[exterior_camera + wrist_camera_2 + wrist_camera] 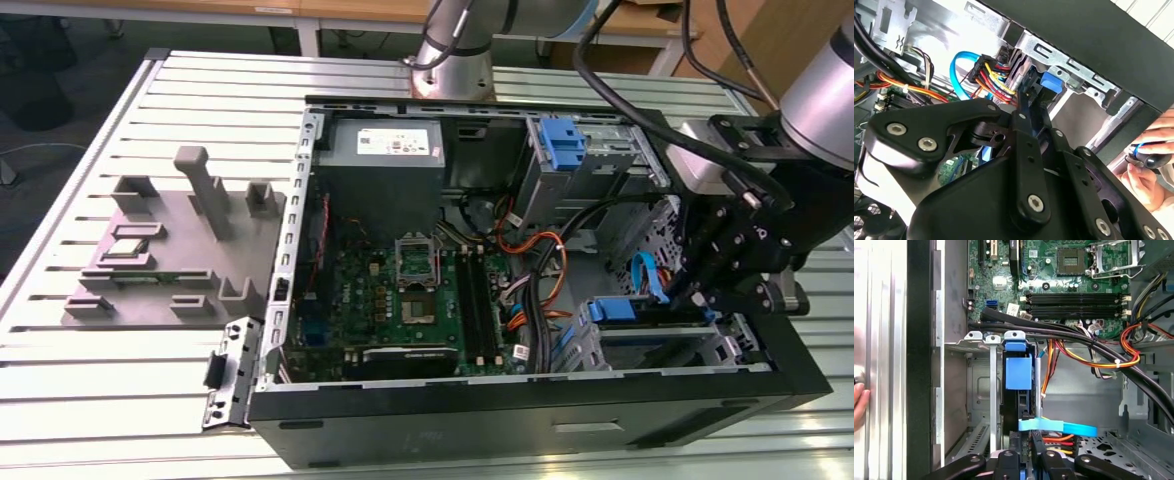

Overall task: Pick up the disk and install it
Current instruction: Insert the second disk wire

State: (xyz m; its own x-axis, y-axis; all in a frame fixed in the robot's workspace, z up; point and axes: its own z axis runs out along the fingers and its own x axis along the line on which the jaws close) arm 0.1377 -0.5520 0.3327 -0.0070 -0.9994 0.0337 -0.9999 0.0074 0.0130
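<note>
One disk [1018,375] sits in its bay, just beyond end effector [1026,460].

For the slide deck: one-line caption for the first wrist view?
Gripper lowered over the disk standing on edge in the drive cage, beside the motherboard.

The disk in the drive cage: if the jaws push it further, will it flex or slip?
The disk looks like a rigid block, so it probably won't flex. It sits on edge against the metal cage, so it likely slides straight rather than tips. Its blue rail is plastic and may give slightly.
</note>
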